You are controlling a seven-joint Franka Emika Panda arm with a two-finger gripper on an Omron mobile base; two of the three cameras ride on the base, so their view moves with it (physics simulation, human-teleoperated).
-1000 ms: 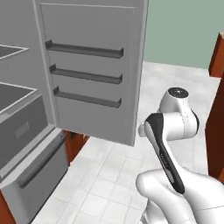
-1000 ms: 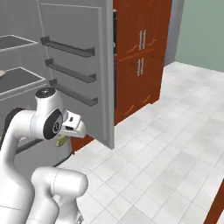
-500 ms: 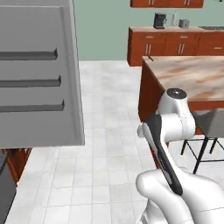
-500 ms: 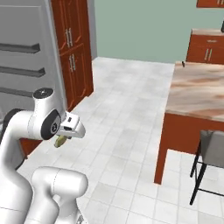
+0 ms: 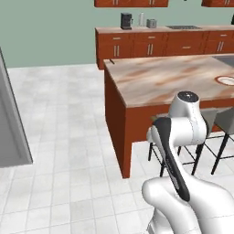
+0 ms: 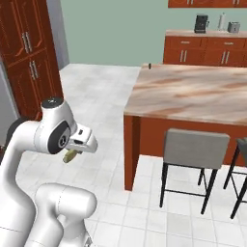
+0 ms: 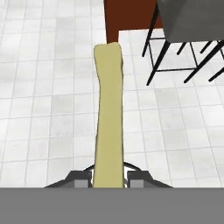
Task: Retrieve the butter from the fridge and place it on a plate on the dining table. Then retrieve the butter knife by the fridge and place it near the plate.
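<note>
Since the earlier frames our base has turned, so the fridge door [image 5: 11, 132] sits at the 9 o'clock edge and the dining table [image 5: 169, 77] fills the view from 12 to 3 o'clock. We carry the butter [image 7: 109, 118] clenched between the tips of the gripper [image 7: 109, 178], the stick jutting toward 12 o'clock over the floor tiles. The plate [image 5: 226, 80] rests on the table at 3 o'clock.

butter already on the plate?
No, the butter is clamped in the claw above the floor; the plate sits on the dining table.
</note>
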